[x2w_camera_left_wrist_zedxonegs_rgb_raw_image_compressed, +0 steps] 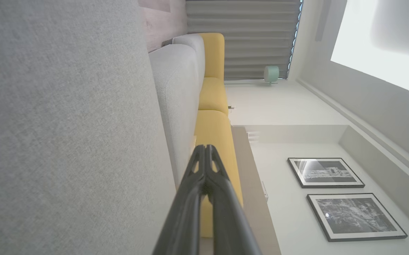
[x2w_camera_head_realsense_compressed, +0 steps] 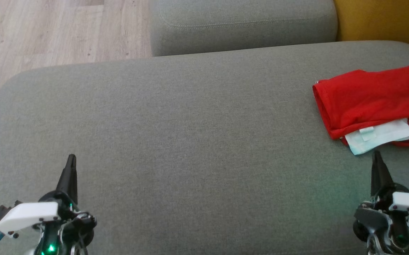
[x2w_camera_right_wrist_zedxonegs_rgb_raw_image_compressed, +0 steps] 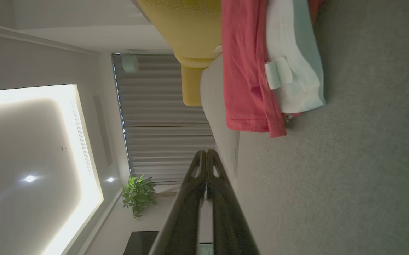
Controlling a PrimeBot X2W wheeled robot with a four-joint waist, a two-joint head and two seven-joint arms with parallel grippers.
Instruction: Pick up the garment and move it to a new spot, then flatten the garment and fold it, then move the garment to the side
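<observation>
Head view shows the garment (x2w_camera_head_realsense_compressed: 363, 101) folded into a compact red bundle near the right edge of the grey cushion (x2w_camera_head_realsense_compressed: 190, 134); left gripper (x2w_camera_head_realsense_compressed: 71, 160) and right gripper (x2w_camera_head_realsense_compressed: 376, 156) sit pinched closed, empty, apart from it; the task looks essentially finished.

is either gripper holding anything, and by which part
Nothing is held. The left gripper and right gripper are both shut and empty over the grey cushion; the red garment lies folded apart, beyond the right one.

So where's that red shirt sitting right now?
In the head view the garment lies folded at the far right of the grey sofa cushion, just beyond the tip of the shut right gripper and apart from it.
</observation>
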